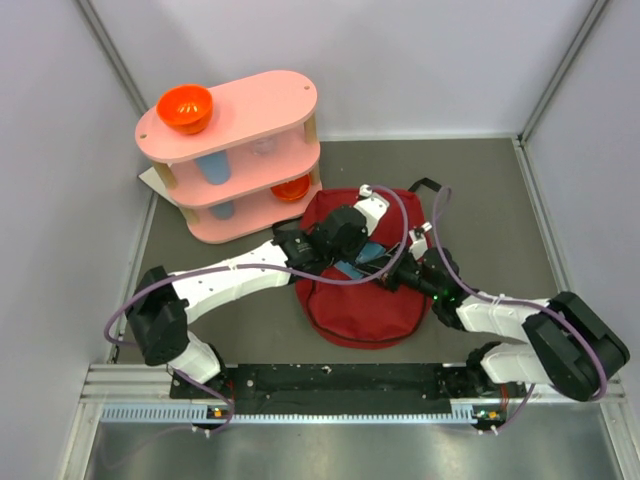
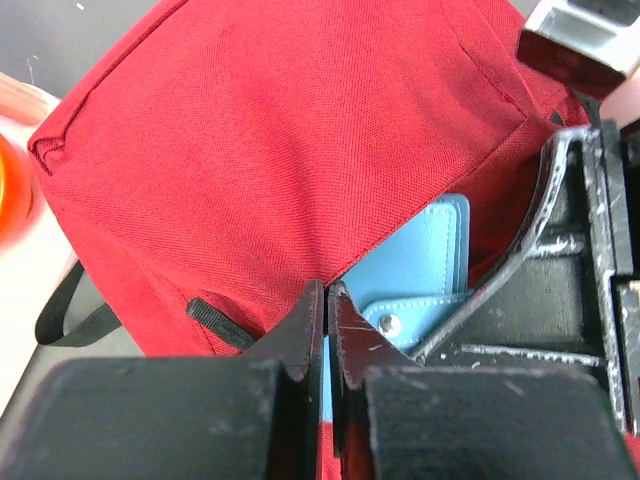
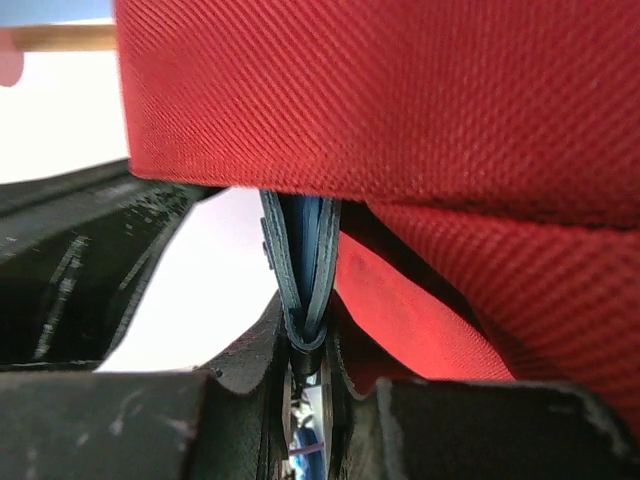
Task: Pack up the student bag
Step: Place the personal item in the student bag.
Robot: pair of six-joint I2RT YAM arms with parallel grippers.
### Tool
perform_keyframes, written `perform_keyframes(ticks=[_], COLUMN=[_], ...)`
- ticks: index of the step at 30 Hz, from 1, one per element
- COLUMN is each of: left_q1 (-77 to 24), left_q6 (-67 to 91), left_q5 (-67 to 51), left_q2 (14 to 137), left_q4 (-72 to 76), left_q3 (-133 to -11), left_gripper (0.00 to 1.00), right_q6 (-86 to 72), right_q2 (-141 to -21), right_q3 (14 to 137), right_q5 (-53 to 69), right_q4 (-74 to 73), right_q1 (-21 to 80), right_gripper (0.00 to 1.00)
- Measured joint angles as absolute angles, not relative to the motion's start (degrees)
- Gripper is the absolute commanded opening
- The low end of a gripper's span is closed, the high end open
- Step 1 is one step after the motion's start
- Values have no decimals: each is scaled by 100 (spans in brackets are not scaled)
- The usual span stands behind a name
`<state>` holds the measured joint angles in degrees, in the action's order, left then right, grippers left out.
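The student bag point(image 1: 355, 310), dark red fabric, lies flat in the middle of the table. My left gripper point(image 1: 358, 248) is over its upper half, and in the left wrist view it point(image 2: 328, 300) is shut on the edge of the bag's point(image 2: 280, 130) opening, holding the fabric up. A light blue notebook point(image 2: 430, 250) with a snap strap lies partly under that raised edge. My right gripper point(image 3: 310, 345) is shut on the notebook's point(image 3: 308, 260) near edge, seen edge-on, with red bag fabric point(image 3: 400, 100) above and to the right. From above, the right gripper point(image 1: 398, 272) comes in from the bag's right side.
A pink three-tier shelf point(image 1: 250, 110) stands at the back left, close to the bag's top. It carries an orange bowl point(image 1: 185, 108) on top and a blue cup point(image 1: 212, 167) and another orange bowl point(image 1: 291, 187) on the tiers below. Grey walls close in left, right and back.
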<state>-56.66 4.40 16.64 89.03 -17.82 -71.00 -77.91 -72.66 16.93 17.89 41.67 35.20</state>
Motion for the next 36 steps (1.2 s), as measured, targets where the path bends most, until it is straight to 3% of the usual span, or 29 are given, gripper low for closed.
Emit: perform_keyframes(ticks=[20,36], left_q1=[-5756,-5826], left_q6=[784,1037], left_q5=[891,720], left_q2=[8866,8866], left_q4=[-1855,-1988], left_q3=[-7441,-7511], left_gripper=[0,0], right_q6=[-7478,-7098], right_q2=[-5946,-7091], right_q3=[1697,2213], right_q5=[978,421], right_q4=[3118,4016], right_q1=[2965,3173], right_gripper=[0,0])
